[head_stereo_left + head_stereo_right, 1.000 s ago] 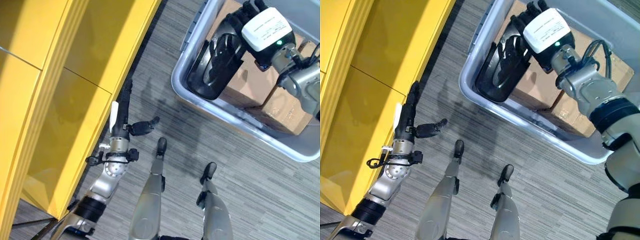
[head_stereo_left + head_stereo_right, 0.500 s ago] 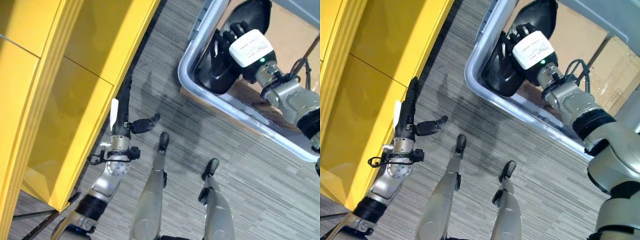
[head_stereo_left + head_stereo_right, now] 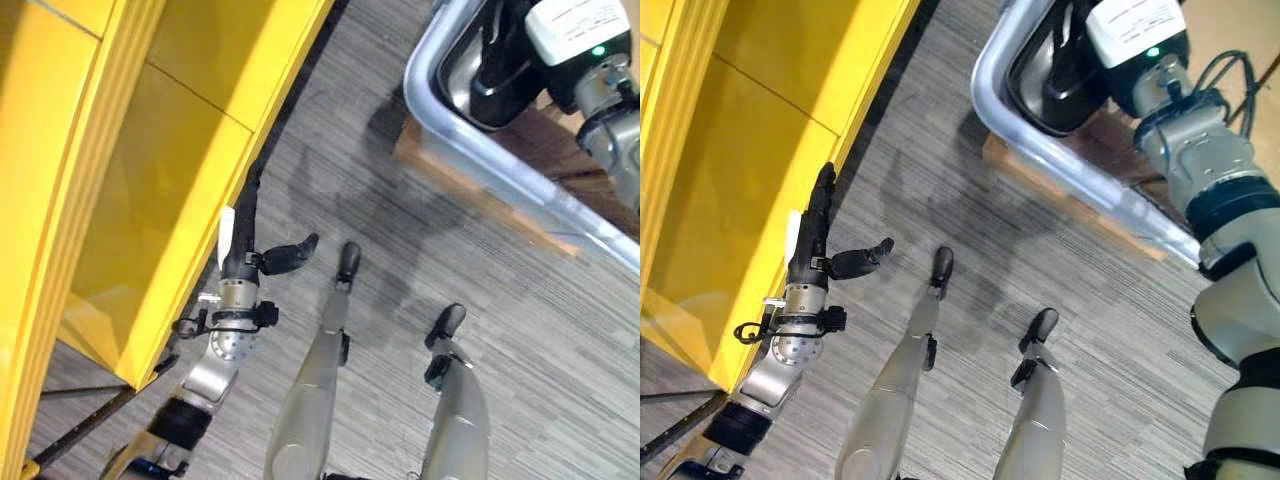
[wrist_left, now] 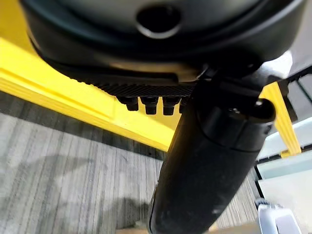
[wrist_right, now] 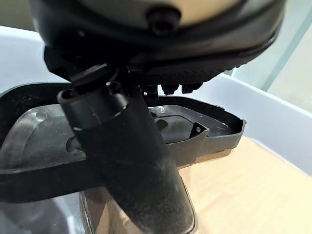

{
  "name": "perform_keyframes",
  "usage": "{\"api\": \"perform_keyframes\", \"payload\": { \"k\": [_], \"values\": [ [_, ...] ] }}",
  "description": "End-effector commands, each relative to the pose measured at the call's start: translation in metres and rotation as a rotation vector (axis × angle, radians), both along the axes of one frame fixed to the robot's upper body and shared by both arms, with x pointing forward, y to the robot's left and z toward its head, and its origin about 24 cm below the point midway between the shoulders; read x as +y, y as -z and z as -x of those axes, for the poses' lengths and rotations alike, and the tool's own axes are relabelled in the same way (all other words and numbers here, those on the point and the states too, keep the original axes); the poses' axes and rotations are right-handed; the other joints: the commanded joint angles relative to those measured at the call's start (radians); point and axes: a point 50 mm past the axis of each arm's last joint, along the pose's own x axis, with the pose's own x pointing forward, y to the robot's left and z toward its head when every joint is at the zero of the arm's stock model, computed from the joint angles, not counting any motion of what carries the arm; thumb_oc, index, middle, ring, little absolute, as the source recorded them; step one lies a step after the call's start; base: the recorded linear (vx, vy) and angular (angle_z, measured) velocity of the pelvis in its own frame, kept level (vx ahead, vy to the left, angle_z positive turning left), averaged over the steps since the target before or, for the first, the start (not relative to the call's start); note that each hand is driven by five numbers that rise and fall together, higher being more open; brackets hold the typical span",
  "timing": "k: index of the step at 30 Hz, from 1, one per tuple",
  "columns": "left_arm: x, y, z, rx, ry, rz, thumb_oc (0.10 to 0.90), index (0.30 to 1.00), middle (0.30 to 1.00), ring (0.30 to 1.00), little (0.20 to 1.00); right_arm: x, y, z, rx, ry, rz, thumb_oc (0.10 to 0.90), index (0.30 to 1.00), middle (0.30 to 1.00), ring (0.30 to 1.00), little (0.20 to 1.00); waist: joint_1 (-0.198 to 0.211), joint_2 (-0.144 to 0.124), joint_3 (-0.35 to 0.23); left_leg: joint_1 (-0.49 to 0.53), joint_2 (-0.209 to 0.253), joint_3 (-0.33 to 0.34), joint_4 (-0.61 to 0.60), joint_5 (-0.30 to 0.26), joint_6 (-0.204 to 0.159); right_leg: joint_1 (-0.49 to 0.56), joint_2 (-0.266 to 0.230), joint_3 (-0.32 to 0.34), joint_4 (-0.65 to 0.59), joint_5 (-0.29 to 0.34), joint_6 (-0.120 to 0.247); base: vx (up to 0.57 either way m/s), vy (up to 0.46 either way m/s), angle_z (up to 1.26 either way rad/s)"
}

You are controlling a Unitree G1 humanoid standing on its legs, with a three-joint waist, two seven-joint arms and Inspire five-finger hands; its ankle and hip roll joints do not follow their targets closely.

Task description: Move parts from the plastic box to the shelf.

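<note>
Left eye view: the left hand [image 3: 243, 245] hangs beside the lower edge of the yellow shelf [image 3: 150, 170], above the grey carpet floor [image 3: 380, 250]. Its fingers are straight and together, pointing along the shelf front, with the thumb standing out to the side; it holds nothing. At the far right, the plastic box [image 3: 470, 150] sits on a brown board, and the right hand [image 3: 500, 50] reaches inside it, against a black moulded part [image 3: 485, 95] that leans on the box's near wall.

Right eye view: the same box shows its rounded near corner, with a brown cardboard carton [image 3: 1230, 30] inside behind the arm. The right hand lies over the black part, but I cannot tell here how its fingers sit.

Left wrist view: the left hand's fingers show as short straight tips and the thumb juts out alone, past them the shelf's yellow edge and the carpet.

Right wrist view: the right hand's thumb [image 5: 126, 161] lies across the black part's rim [image 5: 204, 131], fingertips resting on the part's far side, the hand still open around it inside the box.
</note>
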Motion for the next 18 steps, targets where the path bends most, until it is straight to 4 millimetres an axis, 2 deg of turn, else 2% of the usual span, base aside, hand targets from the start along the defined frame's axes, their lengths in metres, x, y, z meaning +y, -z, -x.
{"api": "perform_keyframes", "payload": {
  "k": [1, 9, 18],
  "values": [
    [-0.013, -0.048, 0.005, -0.262, 0.074, 0.058, 0.900, 1.000, 1.000, 1.000, 1.000, -0.039, 0.003, 0.010, 0.029, 0.191, 0.072, 0.400, 0.300, 0.300, 0.300, 0.300, 0.032, 0.050, 0.041, 0.126, 0.101, 0.012, -0.133, -0.035, -0.065, 0.163, 0.000, -0.012, -0.110, 0.075, 0.039, 0.04, -0.021, 0.12],
    [-0.015, -0.046, 0.003, -0.251, 0.064, 0.085, 0.900, 1.000, 1.000, 1.000, 1.000, -0.043, 0.027, 0.009, 0.064, 0.171, 0.031, 0.400, 0.300, 0.300, 0.300, 0.300, 0.022, 0.049, 0.041, 0.141, 0.101, 0.016, -0.120, -0.049, -0.054, 0.170, -0.001, -0.003, -0.104, 0.072, 0.036, 0.01, 0.005, 0.06],
    [-0.018, -0.042, -0.002, -0.227, 0.053, 0.088, 0.900, 1.000, 1.000, 1.000, 1.000, -0.033, 0.059, 0.004, 0.103, 0.095, -0.030, 0.400, 0.300, 0.300, 0.300, 0.300, 0.008, 0.042, 0.041, 0.184, 0.105, 0.023, -0.121, -0.053, -0.056, 0.201, 0.000, -0.001, -0.100, 0.069, 0.034, 0.00, 0.000, 0.00]
  ]
}}
